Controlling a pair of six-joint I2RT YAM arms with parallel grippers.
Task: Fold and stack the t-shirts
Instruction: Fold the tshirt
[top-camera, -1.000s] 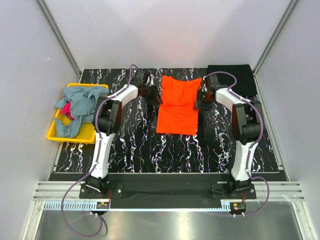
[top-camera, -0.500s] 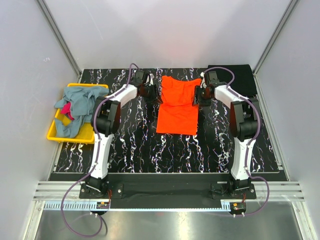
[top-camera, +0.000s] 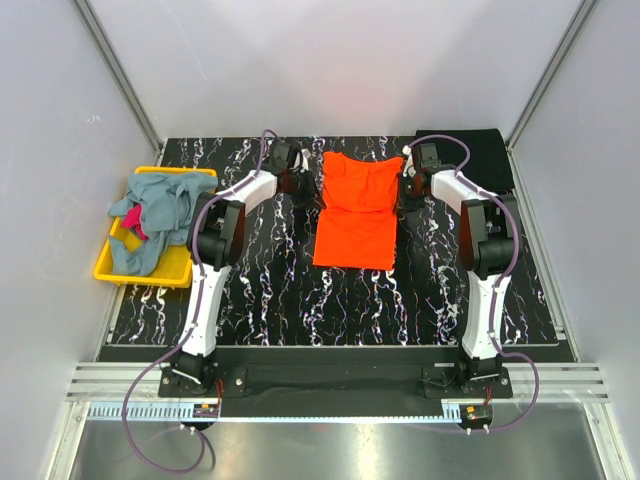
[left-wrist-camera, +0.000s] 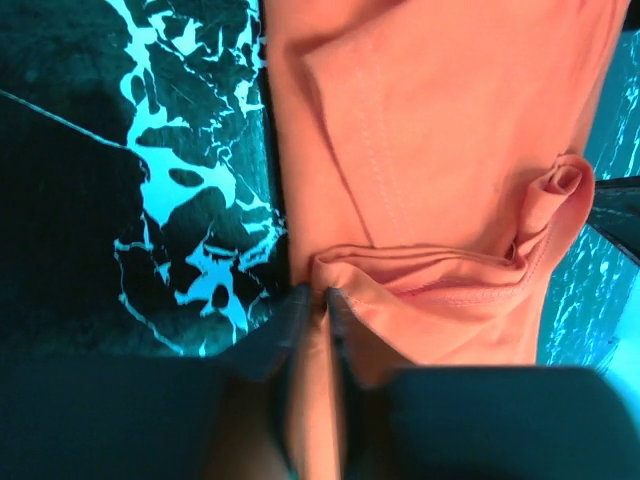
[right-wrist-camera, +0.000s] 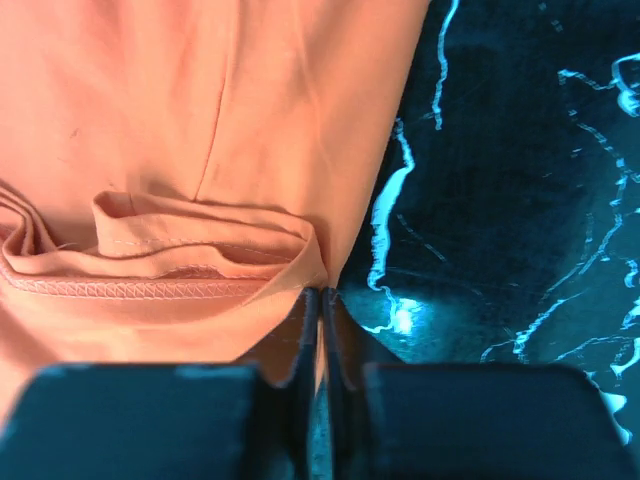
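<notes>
A bright orange t-shirt (top-camera: 355, 212) lies flat mid-table, sleeves folded in, collar end toward the back. My left gripper (top-camera: 311, 187) is at its left edge, about midway along; in the left wrist view the jaws (left-wrist-camera: 318, 296) are pinched on a fold of the orange cloth (left-wrist-camera: 430, 150). My right gripper (top-camera: 404, 188) is at the right edge, about midway along, with its jaws (right-wrist-camera: 322, 293) shut on the hem of the shirt (right-wrist-camera: 180, 120). A black t-shirt (top-camera: 478, 152) lies folded at the back right corner.
A yellow bin (top-camera: 108, 266) at the left edge holds a crumpled grey-blue t-shirt (top-camera: 160, 205) and a magenta one (top-camera: 136, 224). The tabletop (top-camera: 300, 300) is black marble-patterned. White walls close in at the back and both sides.
Both grippers went from open to shut, each pinching a side edge of the orange t-shirt about midway along. The arms shifted slightly toward the back; the shirt has stayed in place.
</notes>
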